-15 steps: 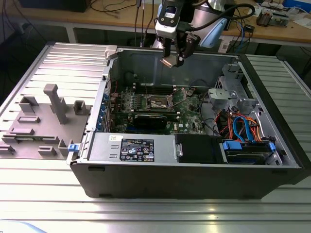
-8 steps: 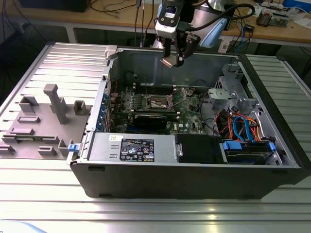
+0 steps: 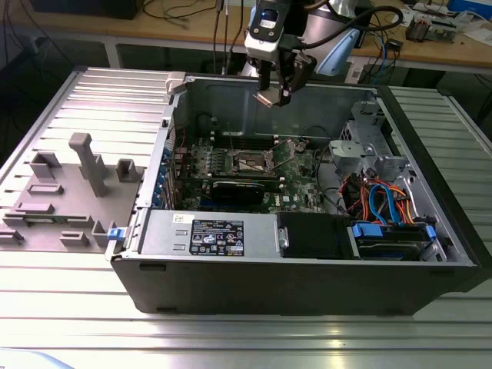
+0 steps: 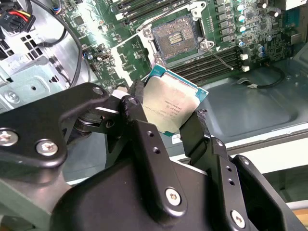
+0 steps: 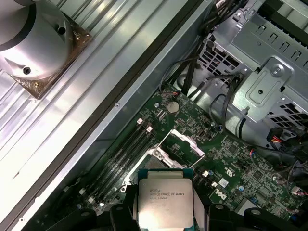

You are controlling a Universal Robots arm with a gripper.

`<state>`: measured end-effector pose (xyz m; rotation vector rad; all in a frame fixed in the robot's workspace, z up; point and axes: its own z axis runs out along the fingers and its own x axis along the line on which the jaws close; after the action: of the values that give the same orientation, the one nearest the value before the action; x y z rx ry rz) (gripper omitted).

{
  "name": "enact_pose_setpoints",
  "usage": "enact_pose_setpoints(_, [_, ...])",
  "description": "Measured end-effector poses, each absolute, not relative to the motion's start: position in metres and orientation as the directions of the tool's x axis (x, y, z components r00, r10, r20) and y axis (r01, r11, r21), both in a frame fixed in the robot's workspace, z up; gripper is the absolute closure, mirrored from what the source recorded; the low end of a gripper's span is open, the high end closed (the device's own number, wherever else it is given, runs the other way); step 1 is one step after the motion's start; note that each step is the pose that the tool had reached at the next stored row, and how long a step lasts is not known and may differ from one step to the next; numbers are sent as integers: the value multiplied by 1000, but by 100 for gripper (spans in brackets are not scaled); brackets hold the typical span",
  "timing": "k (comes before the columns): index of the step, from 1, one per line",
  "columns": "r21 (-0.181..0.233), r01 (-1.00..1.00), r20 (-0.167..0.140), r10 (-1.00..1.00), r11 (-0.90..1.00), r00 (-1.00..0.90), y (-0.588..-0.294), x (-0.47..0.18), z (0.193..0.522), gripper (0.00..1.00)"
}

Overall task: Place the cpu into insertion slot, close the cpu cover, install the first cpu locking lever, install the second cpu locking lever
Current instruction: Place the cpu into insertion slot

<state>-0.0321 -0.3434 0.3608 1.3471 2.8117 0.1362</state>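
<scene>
My gripper [image 3: 275, 91] hangs above the open computer case, over its back wall, and is shut on the cpu [image 3: 265, 98]. The cpu [image 4: 171, 107] is a flat square chip with a pale silvery face, pinched by its edges between the two black fingers [image 4: 137, 98]. The chip [image 5: 165, 202] shows in both wrist views. Below on the green board lies the insertion slot [image 3: 252, 163], a dark square recess [image 4: 175, 39] with a metal rim, uncovered and bare. The cpu cover [image 5: 185, 142] stands raised beside the slot [image 3: 296, 146]. A thin lever wire [image 4: 219, 55] sticks out next to the socket.
A black graphics card [image 3: 244, 188] lies just in front of the socket. A labelled power supply box [image 3: 207, 234] runs along the case front. A metal drive cage [image 3: 369, 146] and coloured cables [image 3: 380, 204] fill the exterior view's right. Grey fixtures [image 3: 84, 165] stand outside on the left.
</scene>
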Motion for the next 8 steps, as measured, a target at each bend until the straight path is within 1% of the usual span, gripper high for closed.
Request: enact_pose_setpoints(8, [88,818,19,821,568,-571,-343,-32,361,46])
